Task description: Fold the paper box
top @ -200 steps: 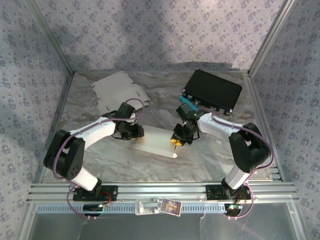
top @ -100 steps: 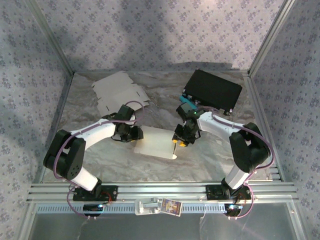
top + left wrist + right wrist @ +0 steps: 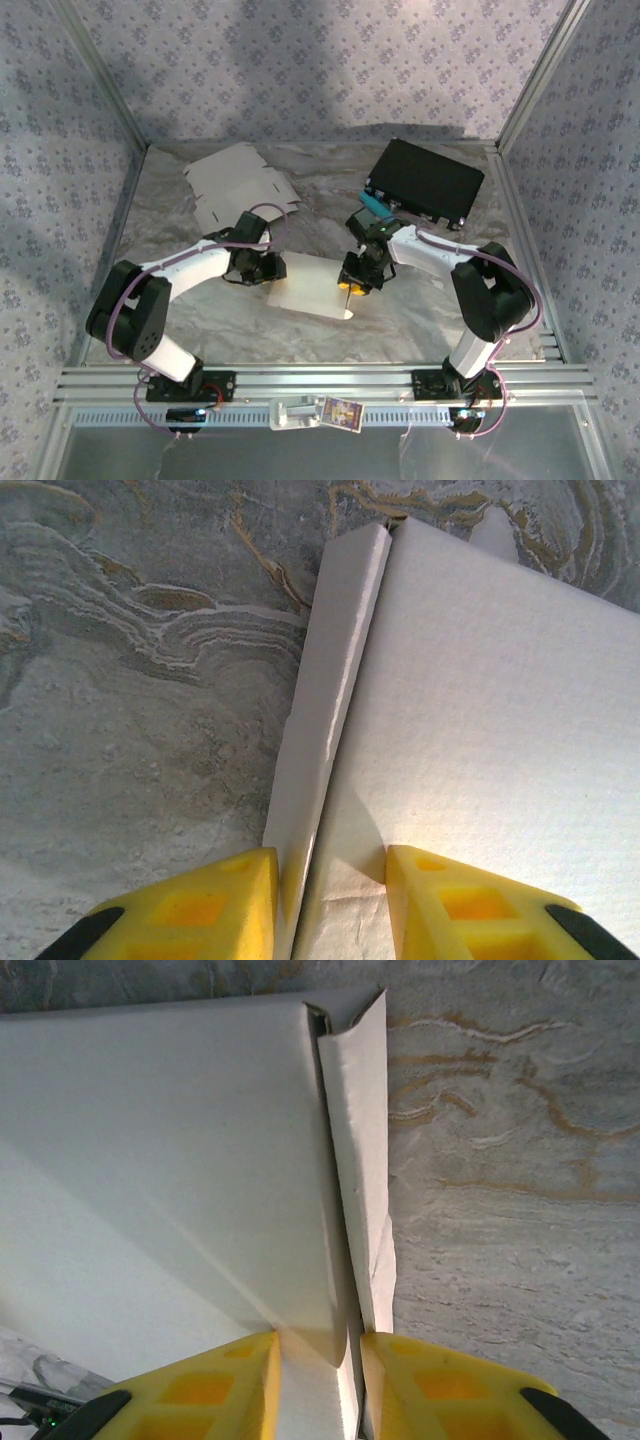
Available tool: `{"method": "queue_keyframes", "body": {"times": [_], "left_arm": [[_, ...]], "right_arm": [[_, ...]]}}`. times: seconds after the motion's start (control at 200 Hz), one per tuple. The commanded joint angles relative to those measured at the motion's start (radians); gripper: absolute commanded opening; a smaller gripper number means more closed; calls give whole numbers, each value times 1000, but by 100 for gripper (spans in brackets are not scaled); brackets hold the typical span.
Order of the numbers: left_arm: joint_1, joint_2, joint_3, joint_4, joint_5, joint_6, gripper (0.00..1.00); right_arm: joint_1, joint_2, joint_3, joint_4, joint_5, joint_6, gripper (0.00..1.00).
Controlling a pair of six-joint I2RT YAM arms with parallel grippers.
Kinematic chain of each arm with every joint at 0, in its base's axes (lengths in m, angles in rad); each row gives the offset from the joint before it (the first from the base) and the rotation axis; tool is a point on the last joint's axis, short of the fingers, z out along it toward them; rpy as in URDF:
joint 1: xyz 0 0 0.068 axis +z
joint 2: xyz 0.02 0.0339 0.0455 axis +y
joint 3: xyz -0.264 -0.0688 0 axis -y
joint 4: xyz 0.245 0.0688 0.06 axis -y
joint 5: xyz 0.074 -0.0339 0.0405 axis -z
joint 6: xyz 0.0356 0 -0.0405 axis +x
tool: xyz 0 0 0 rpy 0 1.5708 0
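The white paper box [image 3: 312,285] lies partly folded in the middle of the marbled table. My left gripper [image 3: 272,272] is at its left edge and my right gripper [image 3: 347,287] at its right edge. In the left wrist view the box's raised side flap [image 3: 325,700] runs between the yellow fingers of the left gripper [image 3: 330,900]. One finger is against the flap and the other rests apart on the flat panel [image 3: 480,700]. In the right wrist view the right gripper [image 3: 318,1380] straddles the folded-up right wall [image 3: 355,1160], with a dark slit left beside it.
A flat unfolded cardboard blank [image 3: 235,185] lies at the back left. A black case [image 3: 425,180] sits at the back right with a teal object [image 3: 372,205] at its near corner. Patterned walls enclose the table [image 3: 400,310] on three sides.
The right gripper has crept inward a little to the left, the left one has stayed about where it was. The right jaws have widened slightly around the wall, and the left jaws have narrowed a touch.
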Motion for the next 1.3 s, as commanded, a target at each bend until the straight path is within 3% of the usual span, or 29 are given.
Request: {"method": "queue_keyframes", "body": {"times": [0.0,0.175,0.335,0.545,0.65,0.79,1.004,1.169,1.294], "left_arm": [[-3,-17,-25,-19,-11,-2,33],[-3,-28,-27,-26,-18,2,29],[-3,-32,-35,-21,-15,-3,29],[-3,-35,-35,-15,-12,-5,29],[-3,-39,-39,-14,-10,-8,29],[-3,-49,-51,2,-5,-12,28],[0,-73,-94,49,8,-30,25],[11,-100,-131,90,23,-42,19],[25,-128,-169,132,42,-58,17]], "right_arm": [[7,26,-29,-4,43,-21,32],[2,-36,-11,-36,73,-32,30],[-2,-94,-23,-41,64,-52,38],[8,-15,-63,35,-9,-72,42],[18,27,-49,39,9,-75,38],[16,50,-47,42,34,-66,24],[9,53,-62,61,36,-68,19],[-23,27,-81,81,10,-106,18],[-59,-36,-92,96,-8,-171,26]]}}
